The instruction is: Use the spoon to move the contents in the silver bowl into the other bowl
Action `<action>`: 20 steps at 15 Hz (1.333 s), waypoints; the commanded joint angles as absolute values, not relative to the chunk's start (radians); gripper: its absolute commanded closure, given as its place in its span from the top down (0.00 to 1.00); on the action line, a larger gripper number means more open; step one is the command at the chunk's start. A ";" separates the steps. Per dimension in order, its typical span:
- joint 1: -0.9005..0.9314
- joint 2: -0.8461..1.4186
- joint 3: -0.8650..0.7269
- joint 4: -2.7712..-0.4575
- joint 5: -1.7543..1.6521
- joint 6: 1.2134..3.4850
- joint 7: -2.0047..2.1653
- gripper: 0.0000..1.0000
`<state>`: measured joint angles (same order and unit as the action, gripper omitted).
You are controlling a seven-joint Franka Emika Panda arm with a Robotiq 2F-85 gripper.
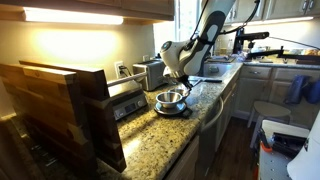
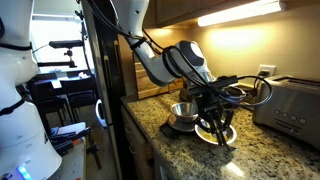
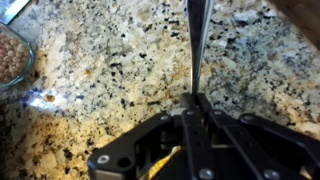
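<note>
Hanging over the speckled granite desk in an exterior view, the tool sits just above and beside the silver bowl. The bowl stands near the desk's front edge, with a toaster behind it. The jaws are too small to read here.

In an exterior view from the opposite end, the silver bowl is on the desk. The tool is just beside it on the toaster side, above a paler shallow dish.

Wrist view: the tool is closed tight on a thin spoon, whose handle runs straight up-frame over the desk; its scoop end is out of frame. A clear-rimmed bowl with brownish contents shows at the left edge, well apart from the tool. Cannot tell which bowl it is.
</note>
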<state>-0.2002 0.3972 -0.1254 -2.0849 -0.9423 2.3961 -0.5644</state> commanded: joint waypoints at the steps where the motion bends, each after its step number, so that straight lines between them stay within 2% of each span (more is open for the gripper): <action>1: -0.222 0.366 -0.109 -2.107 -0.900 2.419 -0.623 0.07; 20: -0.247 0.385 -0.135 -2.065 -0.810 2.403 -0.628 0.07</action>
<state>-0.2381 0.3979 -0.1299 -2.0610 -0.8300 2.3961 -0.6126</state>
